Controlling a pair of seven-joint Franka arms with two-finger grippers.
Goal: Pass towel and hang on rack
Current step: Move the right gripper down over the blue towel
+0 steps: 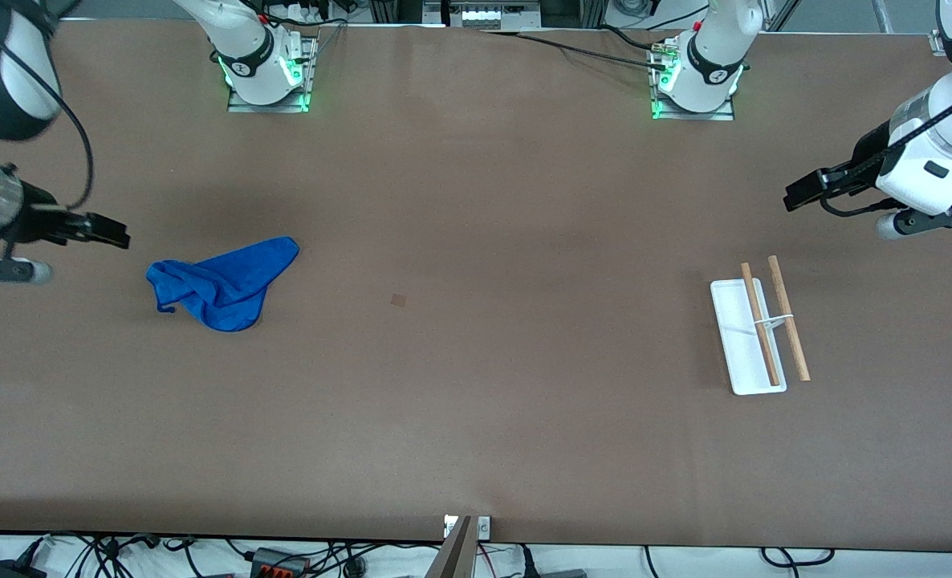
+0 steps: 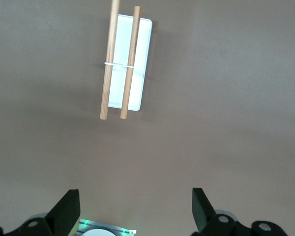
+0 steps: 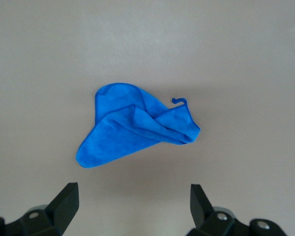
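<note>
A crumpled blue towel (image 1: 223, 282) lies on the brown table toward the right arm's end; it also shows in the right wrist view (image 3: 137, 128). The rack (image 1: 758, 331) stands toward the left arm's end, a white tray base with two wooden rods; it also shows in the left wrist view (image 2: 124, 61). My right gripper (image 1: 111, 231) is open and empty, up in the air beside the towel at the table's end. My left gripper (image 1: 801, 195) is open and empty, up in the air over the table near the rack. Both grippers show open in their wrist views (image 3: 132, 204) (image 2: 135, 209).
The two arm bases (image 1: 267, 68) (image 1: 697, 76) stand along the table's edge farthest from the front camera. A small dark patch (image 1: 398, 300) marks the table's middle. Cables lie off the edge nearest the front camera.
</note>
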